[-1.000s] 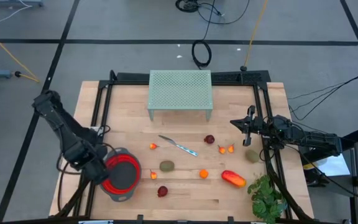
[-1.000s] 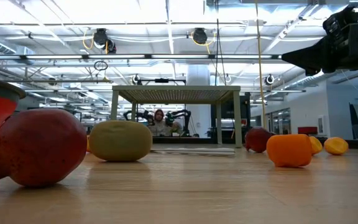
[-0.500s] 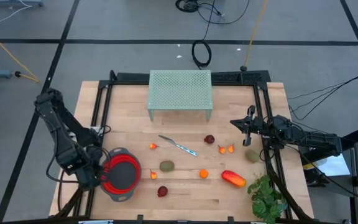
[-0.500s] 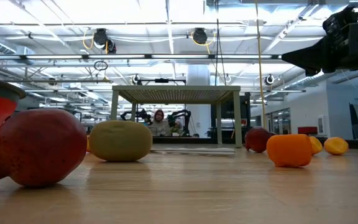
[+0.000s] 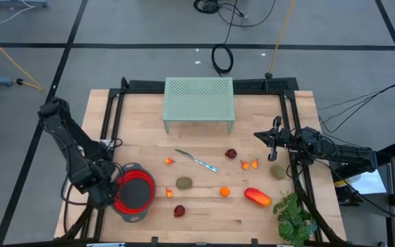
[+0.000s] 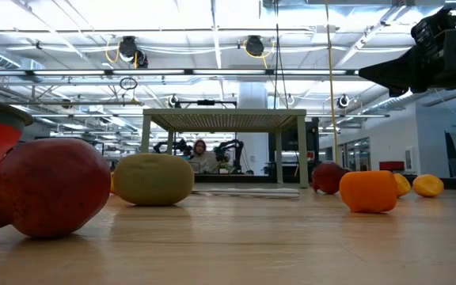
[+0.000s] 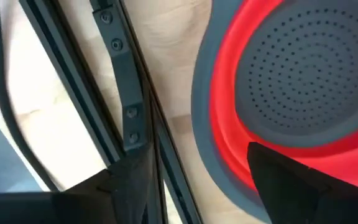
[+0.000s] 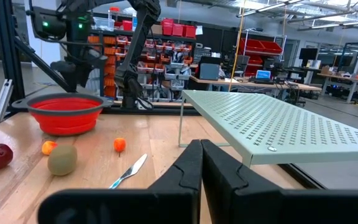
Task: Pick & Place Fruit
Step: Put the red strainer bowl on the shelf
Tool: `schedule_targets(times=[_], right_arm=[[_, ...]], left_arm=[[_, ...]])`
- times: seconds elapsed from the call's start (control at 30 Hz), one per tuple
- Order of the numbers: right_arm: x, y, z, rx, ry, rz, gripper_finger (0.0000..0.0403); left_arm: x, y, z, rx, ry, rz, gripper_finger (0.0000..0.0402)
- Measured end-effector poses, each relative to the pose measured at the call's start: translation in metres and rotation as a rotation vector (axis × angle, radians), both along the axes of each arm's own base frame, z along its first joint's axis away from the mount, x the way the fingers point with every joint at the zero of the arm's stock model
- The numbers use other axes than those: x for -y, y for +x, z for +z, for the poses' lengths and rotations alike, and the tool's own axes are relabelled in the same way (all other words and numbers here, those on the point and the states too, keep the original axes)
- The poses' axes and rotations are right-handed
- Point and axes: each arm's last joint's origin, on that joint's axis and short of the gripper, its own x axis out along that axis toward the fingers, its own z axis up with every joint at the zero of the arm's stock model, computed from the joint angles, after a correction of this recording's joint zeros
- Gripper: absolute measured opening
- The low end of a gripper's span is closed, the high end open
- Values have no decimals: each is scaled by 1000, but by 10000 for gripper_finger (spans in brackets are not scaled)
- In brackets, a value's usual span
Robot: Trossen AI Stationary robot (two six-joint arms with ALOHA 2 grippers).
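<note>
1. Left hand (image 7: pixel 194 180) sat at the rim of the red strainer bowl (image 5: pixel 134 193) near the table's (image 5: pixel 204 147) left front edge, fingers now spread apart with nothing between them, where a second before they were pressed together.
2. Shifted slightly along the bowl's left side over that second; bowl itself unmoved.
3. Seemed the start of a grasp of the bowl.
4. Right hand (image 8: pixel 199 163) waited above the table's right side, fingers together, empty.
5. Fruit (image 5: pixel 184 183) lay scattered mid-table, none in the bowl.
</note>
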Motion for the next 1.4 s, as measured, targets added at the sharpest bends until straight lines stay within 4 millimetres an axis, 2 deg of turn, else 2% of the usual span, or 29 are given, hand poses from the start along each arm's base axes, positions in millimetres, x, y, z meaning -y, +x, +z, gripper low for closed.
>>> schedule_targets(times=[0.13, 0.37, 0.6, 0.8, 1.23, 1.4], right_arm=[[0, 0, 0, 0, 0, 0, 0], [0, 0, 0, 0, 0, 0, 0], [0, 0, 0, 0, 0, 0, 0], [0, 0, 0, 0, 0, -1, 0], [0, 0, 0, 0, 0, 0, 0], [0, 0, 0, 0, 0, -1, 0]], left_arm=[[2, 1, -14, 21, -33, 1, 275], [2, 1, -35, 45, -72, 4, 261], [1, 0, -43, 46, -73, 3, 232], [0, 1, -43, 65, -62, -6, 178], [-3, 1, -43, 93, -22, -17, 17], [-3, 1, -43, 95, -14, -15, 16]])
